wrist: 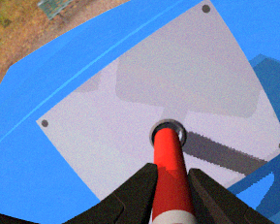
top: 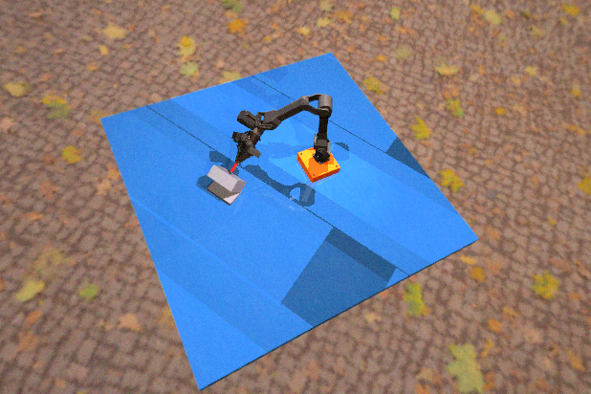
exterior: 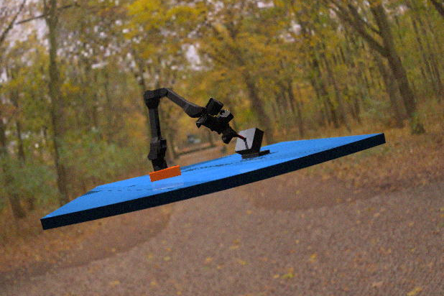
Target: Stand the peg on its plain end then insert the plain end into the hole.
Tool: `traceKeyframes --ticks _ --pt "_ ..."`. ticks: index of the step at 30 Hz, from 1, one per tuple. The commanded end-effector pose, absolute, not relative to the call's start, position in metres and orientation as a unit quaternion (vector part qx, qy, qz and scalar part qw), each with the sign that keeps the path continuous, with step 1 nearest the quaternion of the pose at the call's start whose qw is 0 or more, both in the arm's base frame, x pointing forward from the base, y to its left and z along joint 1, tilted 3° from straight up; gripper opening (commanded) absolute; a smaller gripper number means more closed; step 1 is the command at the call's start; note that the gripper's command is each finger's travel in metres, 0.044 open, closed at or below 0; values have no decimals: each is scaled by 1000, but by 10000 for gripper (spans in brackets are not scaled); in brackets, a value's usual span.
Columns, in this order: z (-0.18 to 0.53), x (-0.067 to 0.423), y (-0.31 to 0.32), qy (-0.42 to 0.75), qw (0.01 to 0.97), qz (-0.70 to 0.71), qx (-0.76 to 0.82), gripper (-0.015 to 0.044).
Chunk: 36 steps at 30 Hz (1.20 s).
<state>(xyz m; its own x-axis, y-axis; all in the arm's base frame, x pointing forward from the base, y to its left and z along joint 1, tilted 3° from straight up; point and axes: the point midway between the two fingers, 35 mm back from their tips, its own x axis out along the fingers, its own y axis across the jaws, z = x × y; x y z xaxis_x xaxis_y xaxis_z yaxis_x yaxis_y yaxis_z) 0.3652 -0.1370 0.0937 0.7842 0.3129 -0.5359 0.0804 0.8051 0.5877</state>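
A blue table [top: 335, 256] floats above a leaf-strewn cobbled path among autumn trees. The gripper [wrist: 171, 203] is clenched on the red peg [wrist: 171, 181]. Only the wrist view shows its plain end at the hole [wrist: 178, 128] in the grey sloped panel [wrist: 119, 123].

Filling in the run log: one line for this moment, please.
phase: insertion | gripper: shut on red peg | plain end at hole in sloped panel | white band toward gripper | not released
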Motion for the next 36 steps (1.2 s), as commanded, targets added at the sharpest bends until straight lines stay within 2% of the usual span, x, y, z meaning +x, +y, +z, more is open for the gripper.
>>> traceKeyframes --ticks 1,36 --pt "91 365 -136 323 894 67 305 0" --pt "84 373 -134 322 894 67 305 0"
